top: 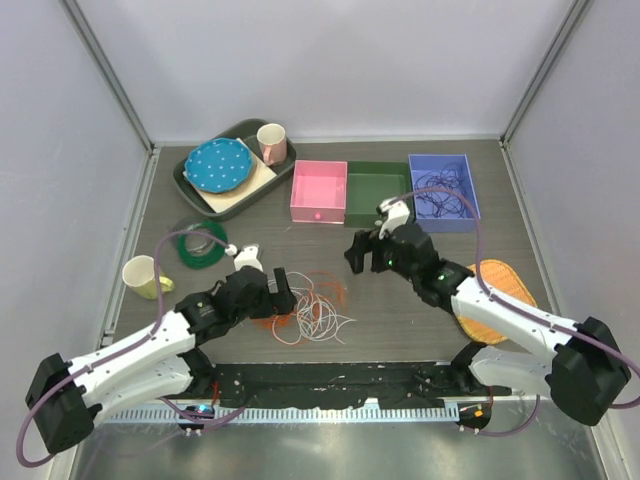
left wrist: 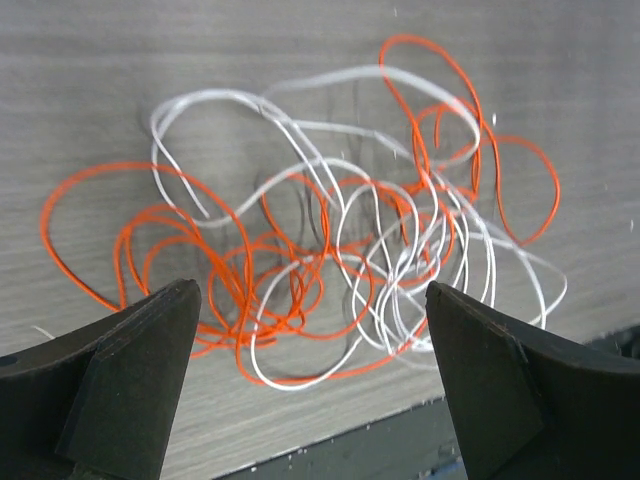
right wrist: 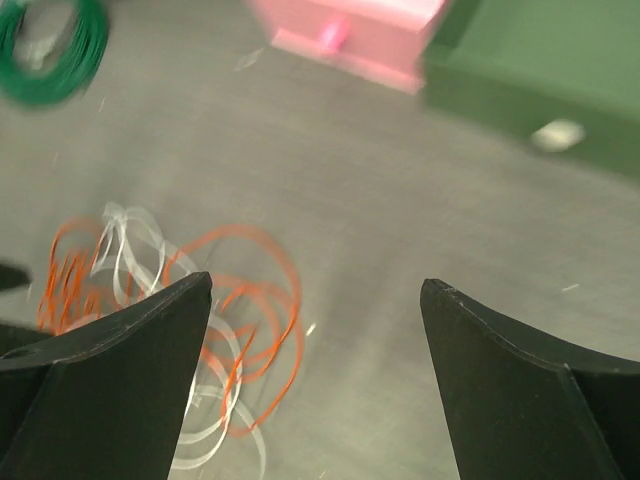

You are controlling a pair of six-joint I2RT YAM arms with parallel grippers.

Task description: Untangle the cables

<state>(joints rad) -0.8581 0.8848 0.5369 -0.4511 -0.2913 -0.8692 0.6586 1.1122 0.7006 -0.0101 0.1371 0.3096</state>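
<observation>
Grey worktop [top: 420,325], and the orange-and-white cables [top: 310,312] lie knotted by its near edge, about the middle. Left gripper [left wrist: 310,290] hovers over them, jaws wide, empty. Right gripper [right wrist: 315,280] is wide too, holding nothing. Best play: pinch one outlying strand and draw it away slowly.

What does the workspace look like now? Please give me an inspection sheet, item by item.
surface: grey wood-grain table
job's things: orange and white cables tangled together near the front edge; green cable coil apart at left; dark purple cables inside the blue box
clutter: pink box, green box, tray with dotted blue plate and pink cup, yellow cup, orange woven mat
claws: left claw open, facing the tangle; right claw open, empty
cables: mauve hoses along both arms
surroundings: plain white walls
</observation>
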